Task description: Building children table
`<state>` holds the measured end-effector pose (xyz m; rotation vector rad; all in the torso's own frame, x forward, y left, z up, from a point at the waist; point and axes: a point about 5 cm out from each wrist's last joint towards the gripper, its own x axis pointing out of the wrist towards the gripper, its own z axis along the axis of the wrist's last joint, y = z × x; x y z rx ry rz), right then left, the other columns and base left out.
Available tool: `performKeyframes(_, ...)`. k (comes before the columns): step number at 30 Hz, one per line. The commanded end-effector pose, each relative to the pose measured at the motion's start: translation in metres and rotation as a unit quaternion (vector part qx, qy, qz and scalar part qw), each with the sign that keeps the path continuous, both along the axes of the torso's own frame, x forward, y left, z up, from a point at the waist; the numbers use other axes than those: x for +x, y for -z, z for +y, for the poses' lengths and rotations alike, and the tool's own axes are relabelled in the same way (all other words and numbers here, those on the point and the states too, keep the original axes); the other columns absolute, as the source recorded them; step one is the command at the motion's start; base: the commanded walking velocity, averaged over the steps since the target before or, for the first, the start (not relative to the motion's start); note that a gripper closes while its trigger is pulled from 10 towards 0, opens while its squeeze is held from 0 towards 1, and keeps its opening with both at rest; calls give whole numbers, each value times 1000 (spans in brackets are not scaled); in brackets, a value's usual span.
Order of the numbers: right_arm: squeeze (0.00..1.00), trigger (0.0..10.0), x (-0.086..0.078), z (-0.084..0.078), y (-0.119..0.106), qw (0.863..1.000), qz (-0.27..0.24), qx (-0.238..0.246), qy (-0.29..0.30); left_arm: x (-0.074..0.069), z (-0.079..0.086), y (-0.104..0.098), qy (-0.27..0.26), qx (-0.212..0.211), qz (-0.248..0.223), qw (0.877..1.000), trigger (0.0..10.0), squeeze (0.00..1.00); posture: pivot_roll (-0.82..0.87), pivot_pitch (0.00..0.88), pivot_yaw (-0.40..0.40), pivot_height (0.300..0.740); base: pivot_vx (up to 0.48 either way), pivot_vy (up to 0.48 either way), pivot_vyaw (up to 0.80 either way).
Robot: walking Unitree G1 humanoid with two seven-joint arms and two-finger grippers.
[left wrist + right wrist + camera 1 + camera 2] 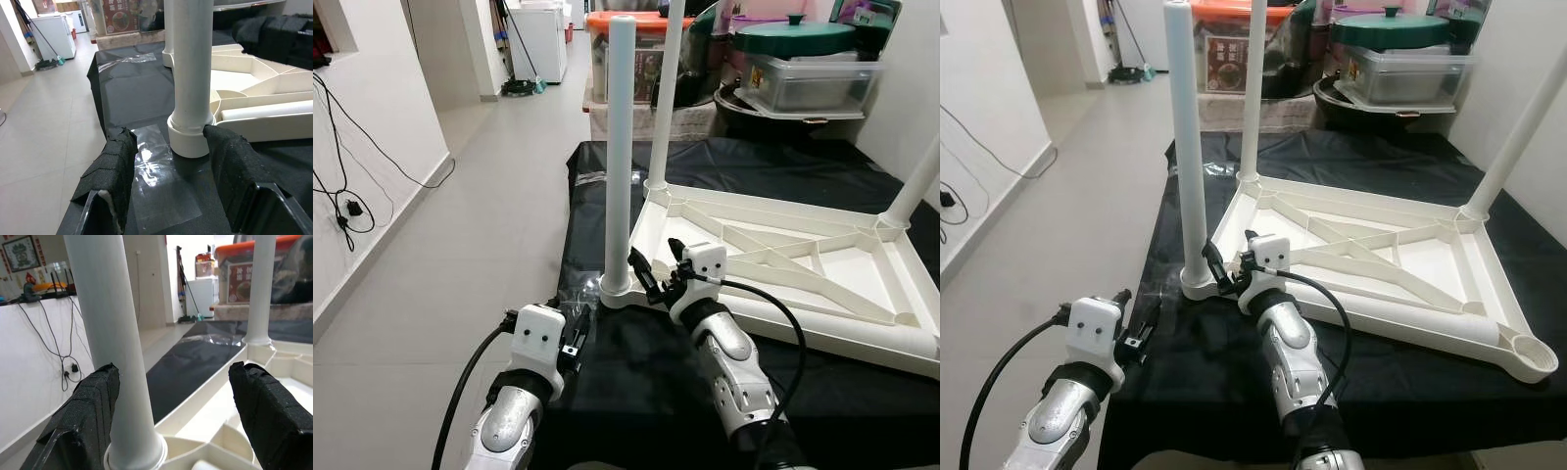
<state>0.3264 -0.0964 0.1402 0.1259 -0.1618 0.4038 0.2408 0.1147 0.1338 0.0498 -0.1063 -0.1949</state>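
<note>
**Q:** Where does the build stand, reading from the left?

**A:** The left claw (570, 345) hangs released just short of the near leg (619, 147), its padded fingers (110, 171) spread to either side of the leg's socket (190, 137) without touching. The right claw (656, 277) is also unclenched, set beside the leg's foot, one pad (88, 401) near the tube. The white children's tabletop (783, 264) lies upside down on the black-draped table (636, 382), three legs upright; the fourth corner socket (1528, 352) looks empty.

**Q:** What would do this step well?

**A:** Probably closing on the leg low down, near the socket, squeezing squarely so it stays vertical, then pressing straight down. The clear tape (156, 181) on the cloth could let the frame slide.
</note>
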Motion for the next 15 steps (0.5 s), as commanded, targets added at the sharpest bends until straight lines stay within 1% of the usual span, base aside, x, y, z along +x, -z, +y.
performKeyframes(1,0,10000,-1,2,1,1000,5,1,0,0,2,4,-4,7,12,1000,10000,0,-64,0,10,740,0,0,0)
performKeyframes(4,0,10000,-2,5,-1,1000,4,1,-1,1,3,4,-5,8,12,1000,10000,0,-24,0,19,740,0,0,0)
performKeyframes(8,0,10000,-1,7,-2,1000,7,-1,0,3,4,2,-9,11,11,1000,10000,0,-24,0,19,740,0,0,0)
performKeyframes(10,0,10000,0,7,-2,1000,8,-2,-2,3,4,2,-10,12,10,1000,10000,0,-24,0,19,740,0,0,-669)
performKeyframes(11,0,10000,0,8,-2,1000,7,-4,-3,3,5,2,-11,12,10,1000,10000,0,-13,0,5,740,0,0,0)
performKeyframes(15,0,10000,1,8,-5,1000,5,-10,-6,3,6,4,-17,18,12,1000,10000,0,-16,0,-1,740,0,0,0)
